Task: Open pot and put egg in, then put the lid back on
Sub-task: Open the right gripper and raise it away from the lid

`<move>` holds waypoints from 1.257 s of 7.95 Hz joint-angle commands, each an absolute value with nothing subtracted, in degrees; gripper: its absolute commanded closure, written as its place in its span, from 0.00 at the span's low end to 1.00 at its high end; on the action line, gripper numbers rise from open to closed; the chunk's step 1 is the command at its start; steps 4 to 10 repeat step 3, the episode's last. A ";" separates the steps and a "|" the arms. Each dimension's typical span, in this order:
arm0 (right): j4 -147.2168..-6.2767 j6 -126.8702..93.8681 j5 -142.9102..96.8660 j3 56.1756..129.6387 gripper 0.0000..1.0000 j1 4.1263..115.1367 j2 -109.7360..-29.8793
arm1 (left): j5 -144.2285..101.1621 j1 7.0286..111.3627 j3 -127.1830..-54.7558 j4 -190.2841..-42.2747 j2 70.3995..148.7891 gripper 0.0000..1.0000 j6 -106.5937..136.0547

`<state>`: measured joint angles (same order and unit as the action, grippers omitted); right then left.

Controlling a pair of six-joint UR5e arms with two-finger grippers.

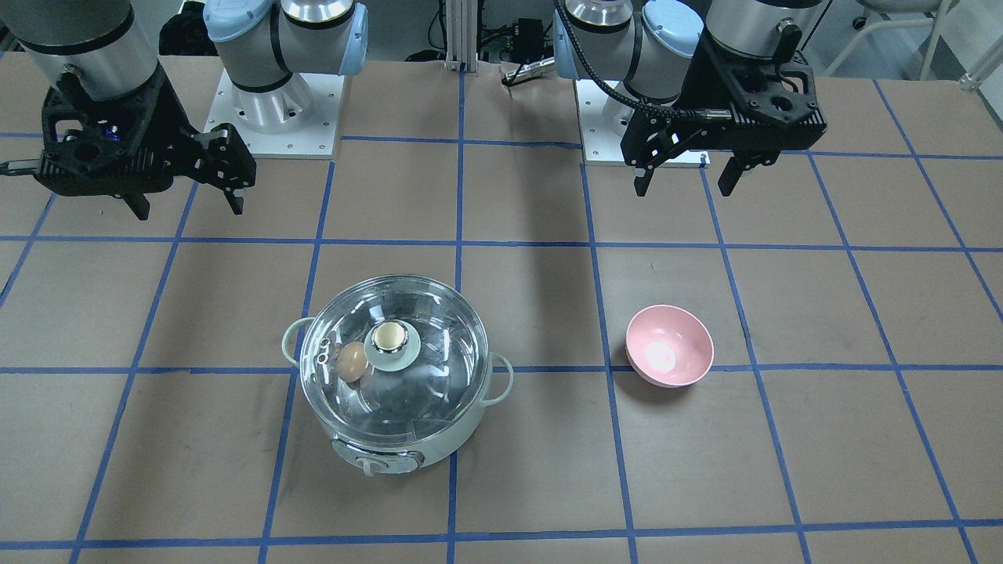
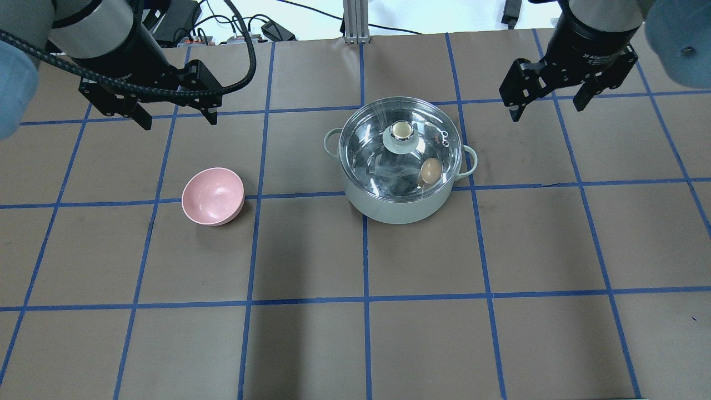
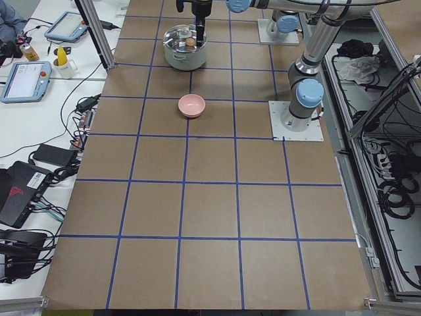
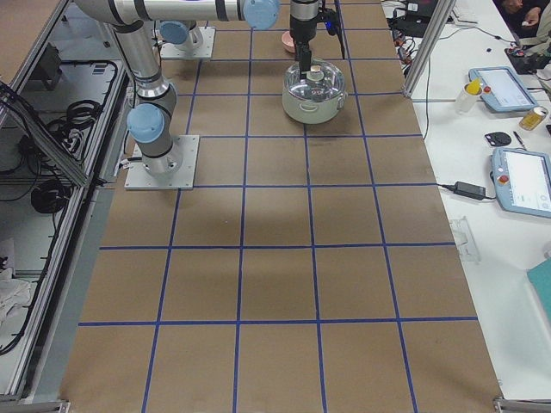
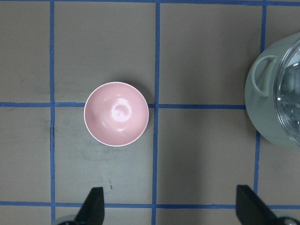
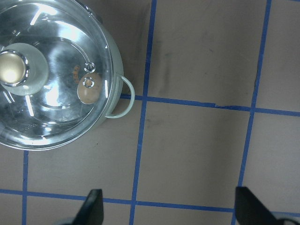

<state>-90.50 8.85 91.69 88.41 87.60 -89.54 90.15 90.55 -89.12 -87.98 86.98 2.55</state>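
Bench and surroundings. The bench [image 2: 311, 344] is covered in brown paper and divided into squares by blue tape [image 2: 365, 255]. White side tables with tablets [image 4: 523, 179] and cables run along the operators' edge, and an aluminium post [image 2: 351, 19] rises past the top of the overhead view.

Task items. The pot [image 2: 389, 208] stands toward the bench's right end, nearer the operators' edge than the robot's edge. Its body is pale mint-white, with 2 loop handles [image 1: 499, 380] and 1 control knob [image 1: 374, 465] facing the operators. The lid [image 2: 377, 161], a clear glass dome with a metal rim, sits squarely on the pot's rim. Its cream-topped handle [image 2: 401, 131] is at the centre. The egg [image 2: 429, 171], tan-brown and oval, lies inside on the shiny steel floor. It shows through the glass between the lid's handle and the pot wall on the side toward the bench's right end.

Other items. A pink bowl [image 2: 213, 195] sits upright, well apart from the pot on the side toward the bench's left end.

Grippers. The left gripper [image 2: 179, 119] hangs above the bench with fingers spread, holding nothing. The right gripper [image 2: 547, 110] is likewise spread and holds nothing, clear of the pot.
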 commanded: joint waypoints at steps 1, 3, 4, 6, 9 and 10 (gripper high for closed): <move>-91.49 11.23 90.70 88.51 0.00 87.54 -89.56 | 90.17 90.53 -89.12 -87.98 86.84 0.00 2.55; -91.58 12.83 90.70 88.59 0.00 87.54 -89.47 | 90.18 90.53 -89.12 -88.07 86.75 0.00 2.55; -91.58 12.83 90.70 88.59 0.00 87.54 -89.47 | 90.18 90.53 -89.12 -88.07 86.75 0.00 2.55; -91.58 12.83 90.70 88.59 0.00 87.54 -89.47 | 90.18 90.53 -89.12 -88.07 86.75 0.00 2.55; -91.58 12.83 90.70 88.59 0.00 87.54 -89.47 | 90.18 90.53 -89.12 -88.07 86.75 0.00 2.55; -91.58 12.83 90.70 88.59 0.00 87.54 -89.47 | 90.18 90.53 -89.12 -88.07 86.75 0.00 2.55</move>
